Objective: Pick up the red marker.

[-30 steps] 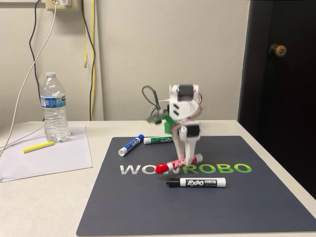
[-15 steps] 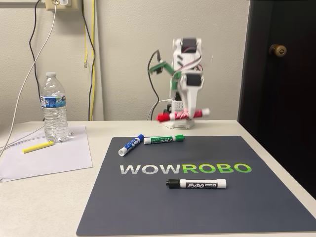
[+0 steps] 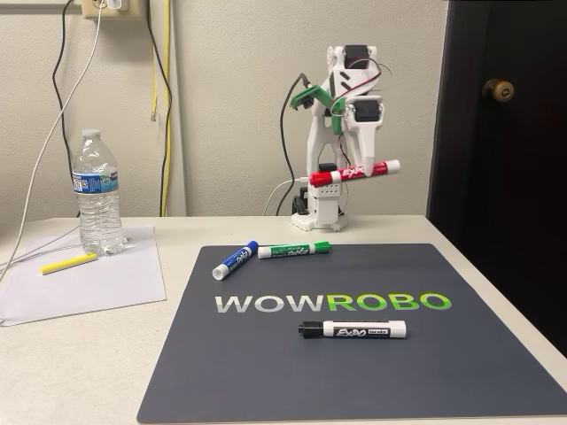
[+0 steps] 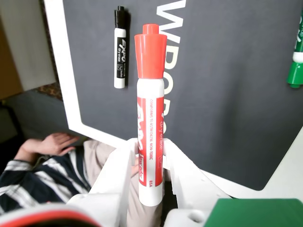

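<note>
Red marker: fingers closing tight on its barrel, holding it level, well above the dark mat, in front of the green marker lying there.

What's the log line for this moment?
end effector: shut on red marker | marker: lifted above mat, near level | black marker: on mat

Pale worktop; dark mat laid on it, blue marker, green marker, black marker set upon mat; paper sheet, water bottle, yellow highlighter at left
</note>
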Available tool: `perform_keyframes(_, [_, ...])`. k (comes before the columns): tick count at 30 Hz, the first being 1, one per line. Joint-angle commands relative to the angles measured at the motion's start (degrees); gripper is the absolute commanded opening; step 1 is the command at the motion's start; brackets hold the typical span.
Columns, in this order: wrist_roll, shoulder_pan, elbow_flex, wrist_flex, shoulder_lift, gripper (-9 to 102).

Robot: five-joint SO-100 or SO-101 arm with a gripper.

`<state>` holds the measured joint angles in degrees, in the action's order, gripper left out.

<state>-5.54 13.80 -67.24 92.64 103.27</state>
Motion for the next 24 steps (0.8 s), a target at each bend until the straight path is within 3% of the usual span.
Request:
perform_keyframes(1, [1.8,-3.3,-18.1,-14.0,16.3,0])
perform_keyframes(12, [6.1,-9.3,-48.9,-39.7,38.6,0])
perform_keyframes(24, [6.1,-9.7,-49.0,-44.2,36.2,0])
